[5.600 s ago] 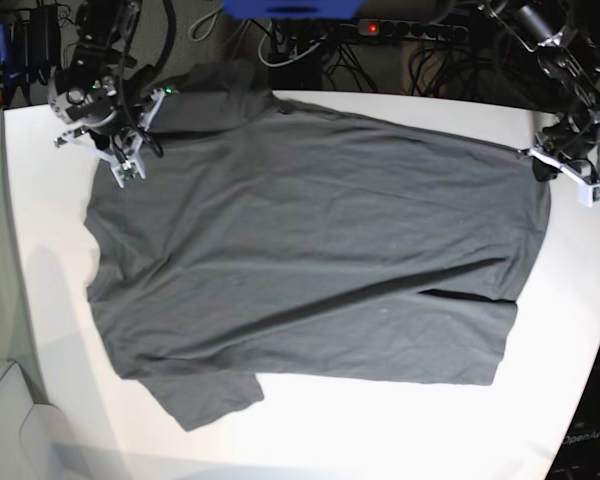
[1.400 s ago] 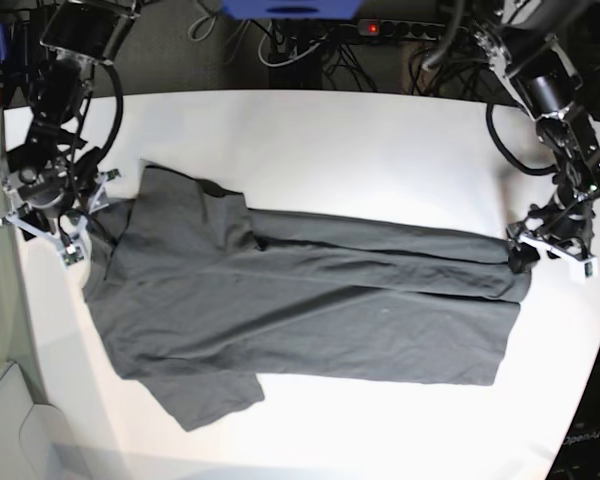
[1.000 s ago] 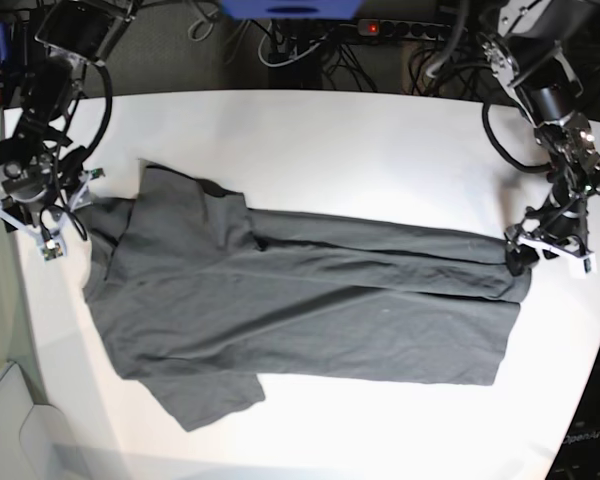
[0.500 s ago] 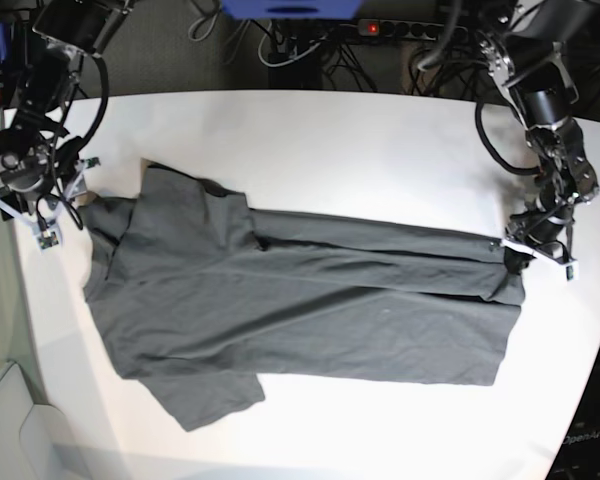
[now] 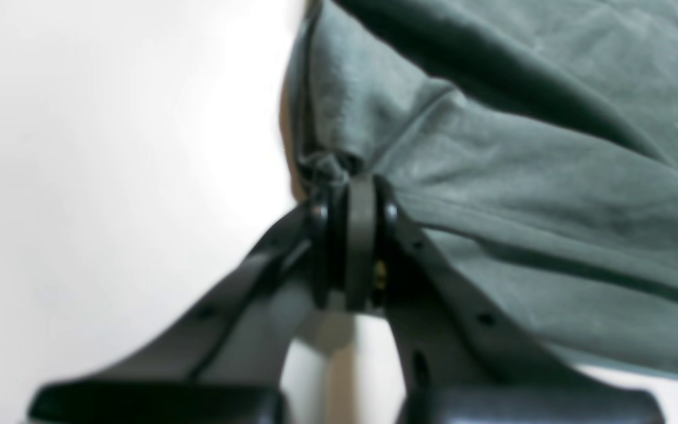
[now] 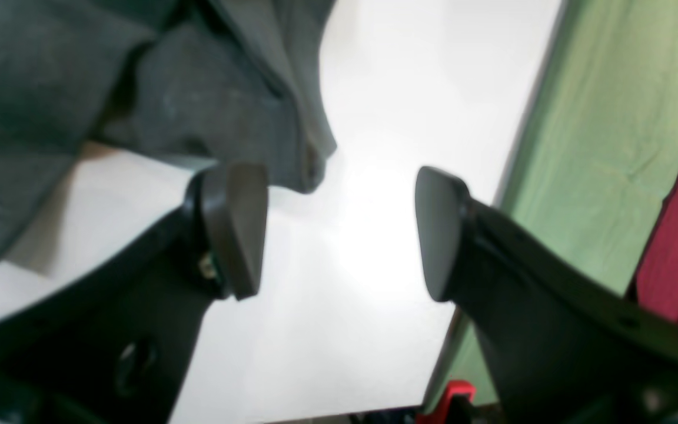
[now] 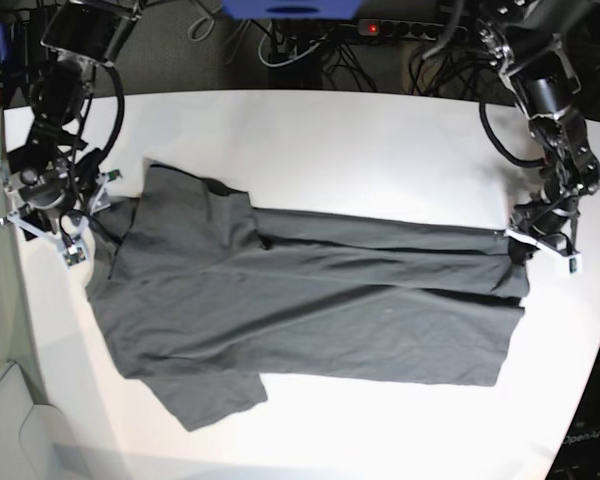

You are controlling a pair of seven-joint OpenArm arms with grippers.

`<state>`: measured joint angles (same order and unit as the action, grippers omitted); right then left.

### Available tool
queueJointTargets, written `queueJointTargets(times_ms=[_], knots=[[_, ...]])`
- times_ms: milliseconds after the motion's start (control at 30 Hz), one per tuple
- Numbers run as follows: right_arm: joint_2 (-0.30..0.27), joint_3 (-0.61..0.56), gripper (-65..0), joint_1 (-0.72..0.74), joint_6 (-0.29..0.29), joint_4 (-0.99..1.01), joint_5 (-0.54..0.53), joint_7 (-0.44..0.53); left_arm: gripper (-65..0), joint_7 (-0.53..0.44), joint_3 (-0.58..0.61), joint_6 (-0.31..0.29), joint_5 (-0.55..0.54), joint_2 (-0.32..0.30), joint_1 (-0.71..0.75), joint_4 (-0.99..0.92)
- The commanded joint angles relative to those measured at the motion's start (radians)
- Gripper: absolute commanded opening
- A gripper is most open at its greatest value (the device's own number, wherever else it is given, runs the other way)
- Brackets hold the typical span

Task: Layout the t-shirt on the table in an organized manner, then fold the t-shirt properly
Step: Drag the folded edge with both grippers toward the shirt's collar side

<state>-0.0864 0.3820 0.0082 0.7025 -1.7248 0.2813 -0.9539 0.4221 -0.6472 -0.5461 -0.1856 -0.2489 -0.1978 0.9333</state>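
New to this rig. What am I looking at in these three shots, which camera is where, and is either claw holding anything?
It is a robot with two arms at a white table. The base view looks down from above; the other two come from cameras mounted on each wrist, looking along the claw. A dark grey t-shirt lies on the table, loosely creased, with a sleeve sticking out on the far side. In the base view the sides are mirrored: the left gripper is on the picture's right. Its wrist view shows it pinched shut on a bunched corner of the cloth. The right gripper sits at the shirt's other end; its wrist view shows it open, holding nothing, with the shirt's edge just past one fingertip.
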Motion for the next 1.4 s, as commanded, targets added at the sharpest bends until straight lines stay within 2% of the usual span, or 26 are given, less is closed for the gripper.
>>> queueJointTargets(times_ms=[0,233,433,533,633,700,833,900,1133,1367], knots=[[-0.013,-0.004,-25.0,0.017,-0.004,-0.013,-0.004,0.019,-64.7,-0.010,-0.004,-0.001,-0.005,-0.016,-0.016,0.022],[-0.013,-0.002,-25.2,0.023,-0.004,0.076,-0.004,0.022,-64.7,-0.006,-0.004,-0.001,-0.005,-0.016,-0.016,0.026],[0.003,-0.001,-25.6,0.022,-0.004,0.096,-0.006,0.109,-64.7,-0.006,-0.004,-0.001,-0.005,-0.014,-0.016,0.026],[0.006,-0.002,-26.5,0.023,-0.004,0.119,-0.006,0.118,-64.7,-0.006,-0.004,-0.001,-0.005,-0.013,-0.016,0.026],[0.006,-0.002,-32.7,0.032,-0.004,0.148,-0.006,0.131,-64.7,-0.006,-0.004,-0.001,-0.005,-0.013,-0.015,0.026],[0.006,-0.004,-39.5,0.034,-0.004,0.168,-0.006,0.148,-64.7,-0.006,-0.004,-0.001,-0.005,-0.013,-0.002,0.026],[0.003,-0.001,-58.0,0.032,-0.004,0.171,-0.004,0.152,-64.7,0.002,-0.004,-0.001,-0.007,-0.013,0.011,0.028],[0.001,0.001,-64.8,0.031,-0.004,0.170,-0.004,0.148,-64.7,0.045,-0.006,-0.001,-0.007,-0.014,0.033,0.057],[-0.013,-0.002,-65.0,-0.037,-0.004,0.069,-0.004,0.152,-64.7,0.180,-0.006,-0.001,-0.007,-0.007,0.143,0.313],[-0.013,-0.004,-65.0,-0.124,-0.004,-0.068,-0.004,0.146,-64.7,0.275,-0.006,-0.001,-0.007,-0.007,0.222,0.451]])
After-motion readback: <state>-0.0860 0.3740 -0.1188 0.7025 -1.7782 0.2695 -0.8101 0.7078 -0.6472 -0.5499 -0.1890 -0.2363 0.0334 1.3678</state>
